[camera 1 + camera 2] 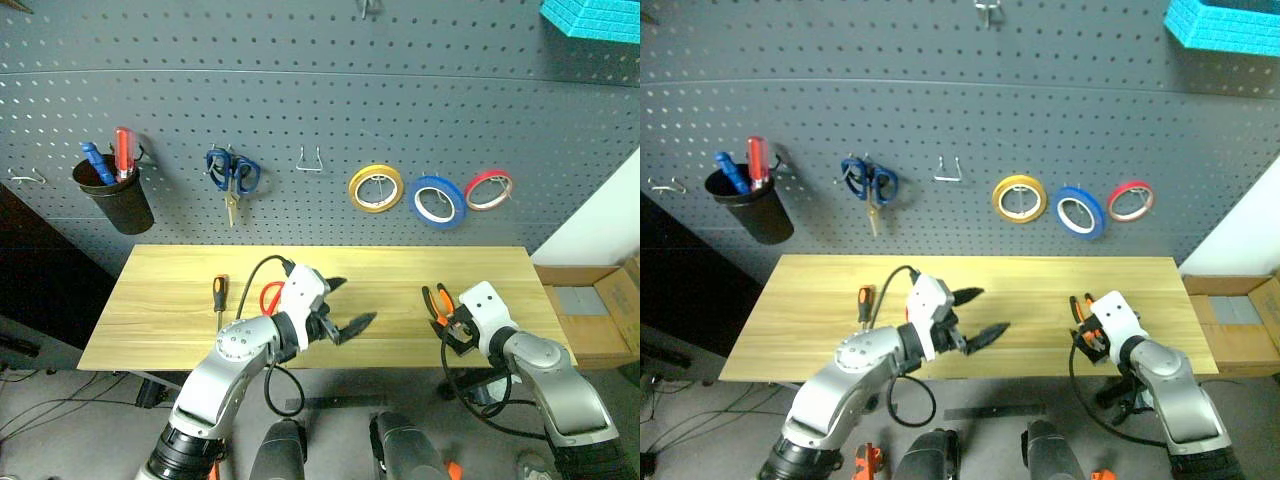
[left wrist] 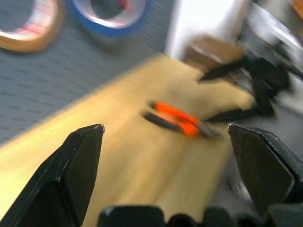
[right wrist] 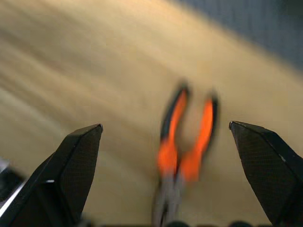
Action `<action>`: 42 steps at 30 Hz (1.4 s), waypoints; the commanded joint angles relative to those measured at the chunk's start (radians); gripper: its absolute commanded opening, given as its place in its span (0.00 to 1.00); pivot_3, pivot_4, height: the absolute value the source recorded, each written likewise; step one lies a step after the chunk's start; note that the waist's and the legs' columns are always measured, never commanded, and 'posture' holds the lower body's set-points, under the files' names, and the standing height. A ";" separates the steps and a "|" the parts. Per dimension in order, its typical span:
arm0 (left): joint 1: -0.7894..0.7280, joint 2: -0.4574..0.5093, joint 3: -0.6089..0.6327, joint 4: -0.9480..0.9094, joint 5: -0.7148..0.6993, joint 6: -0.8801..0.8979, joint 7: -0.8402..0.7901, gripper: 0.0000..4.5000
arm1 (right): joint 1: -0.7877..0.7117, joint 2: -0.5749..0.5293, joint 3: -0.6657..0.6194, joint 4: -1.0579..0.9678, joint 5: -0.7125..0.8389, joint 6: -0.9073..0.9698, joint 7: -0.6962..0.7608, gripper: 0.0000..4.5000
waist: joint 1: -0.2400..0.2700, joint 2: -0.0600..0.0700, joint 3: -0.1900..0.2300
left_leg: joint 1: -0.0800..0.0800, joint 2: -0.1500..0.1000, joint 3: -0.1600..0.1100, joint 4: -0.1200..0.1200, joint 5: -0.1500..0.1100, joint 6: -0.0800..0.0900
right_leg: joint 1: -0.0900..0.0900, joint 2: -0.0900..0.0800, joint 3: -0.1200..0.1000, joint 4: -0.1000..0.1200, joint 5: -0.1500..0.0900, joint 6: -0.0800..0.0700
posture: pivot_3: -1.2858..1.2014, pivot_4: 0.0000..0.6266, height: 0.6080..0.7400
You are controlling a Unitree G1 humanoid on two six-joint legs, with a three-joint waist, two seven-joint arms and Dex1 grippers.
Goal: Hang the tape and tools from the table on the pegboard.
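The blue tape (image 1: 437,200) hangs on a hook of the dark grey pegboard (image 1: 300,80), between a yellow roll (image 1: 376,188) and a red roll (image 1: 488,189). On the light-wood table (image 1: 400,280) lie the orange-and-black screwdriver (image 1: 219,297), the red-handled scissors (image 1: 271,297) partly hidden behind my left arm, and the orange-and-black pliers (image 1: 438,300). My left gripper (image 1: 348,306) hovers open over the table's middle, pointing right. My right gripper (image 3: 164,126) stands open just above the pliers (image 3: 184,142), nothing held.
Blue-handled scissors (image 1: 232,172) and a black cup (image 1: 115,195) with pens hang at the pegboard's left, and an empty hook (image 1: 309,160) sits between the scissors and the yellow roll. A cardboard box (image 1: 595,310) stands beside the table's right end.
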 commanded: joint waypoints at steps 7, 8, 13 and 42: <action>0.043 0.109 -0.096 -0.087 0.065 -0.057 -0.068 1.00 | -0.353 0.035 -0.038 0.233 0.055 0.331 -0.046 0.99 | -0.003 0.003 0.057 | 0.000 -0.001 0.002 -0.001 0.001 0.001 | -0.002 0.001 0.004 -0.001 0.000 0.000 | 0.52 0.55 1.00; 0.040 0.112 -0.097 -0.084 0.070 -0.062 -0.067 1.00 | -0.369 0.035 -0.033 0.255 0.055 0.330 -0.048 0.99 | -0.002 0.004 0.058 | -0.003 -0.001 0.002 0.000 0.001 0.001 | -0.004 0.001 0.004 0.000 0.001 0.001 | 0.52 0.56 1.00; 0.032 0.140 -0.087 -0.083 0.104 -0.073 -0.065 1.00 | -0.450 0.062 -0.034 0.381 0.058 0.350 -0.079 0.99 | 0.014 0.005 0.077 | -0.026 -0.001 -0.003 -0.002 -0.002 0.001 | -0.023 0.000 -0.003 -0.001 0.005 0.003 | 0.53 0.61 1.00; 0.034 0.138 -0.065 -0.096 0.092 -0.049 -0.064 1.00 | -0.474 0.002 0.061 0.573 0.046 0.231 -0.024 0.59 | 0.023 0.002 0.126 | -0.027 -0.003 -0.004 0.000 -0.005 0.003 | -0.021 -0.006 -0.005 -0.003 0.000 0.012 | 0.54 0.62 1.00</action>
